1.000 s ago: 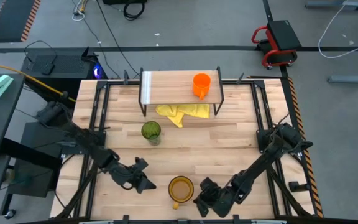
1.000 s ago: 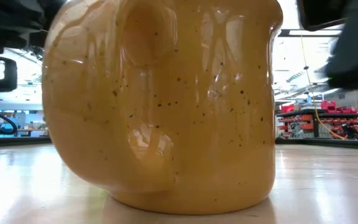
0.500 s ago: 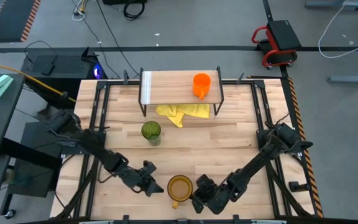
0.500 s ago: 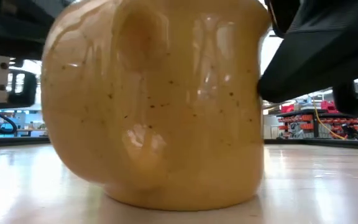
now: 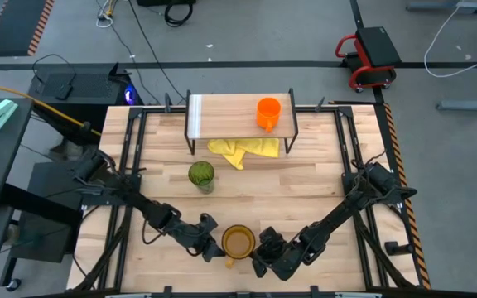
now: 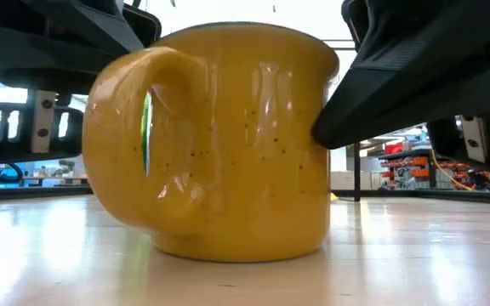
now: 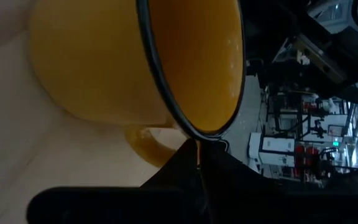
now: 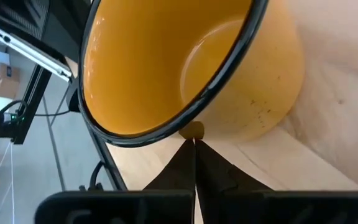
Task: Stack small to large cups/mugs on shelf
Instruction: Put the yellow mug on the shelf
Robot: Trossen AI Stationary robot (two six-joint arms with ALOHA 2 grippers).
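Note:
The amber-yellow mug [image 5: 238, 242] stands upright on the tabletop near the near edge, its handle [image 6: 130, 136] turned toward the near-left. My left gripper [image 5: 215, 242] is shut at the mug's left side. My right gripper [image 5: 259, 251], also shut, is at its right side. The green tumbler [image 5: 201, 175] stands upright on the table, left of the middle. The small orange mug [image 5: 268, 112] stands on the right part of the shelf [image 5: 222, 116], which stands on its black legs at the far edge. My left gripper [image 7: 197, 146] meets the mug's dark rim [image 7: 188, 127] with its shut fingertips, coming slanting from the table's left. The mug's base stays on the table. My right gripper [image 8: 192, 144] pushes with its shut fingertips against the mug's right wall just under the rim [image 6: 317, 136], coming slanting from the right; the mug stays upright on the table.
A yellow cloth [image 5: 243, 149] lies under and in front of the shelf. Black metal rails run along the table's left [image 5: 127, 165] and right [image 5: 350, 165] sides. Bare wood lies between the tumbler and the right rail.
Both grippers closed in on the amber mug, the left moving toward the right edge and the right toward the far edge. The mug slid a little toward the far edge and turned about, so its handle now points more to the left in the low view.

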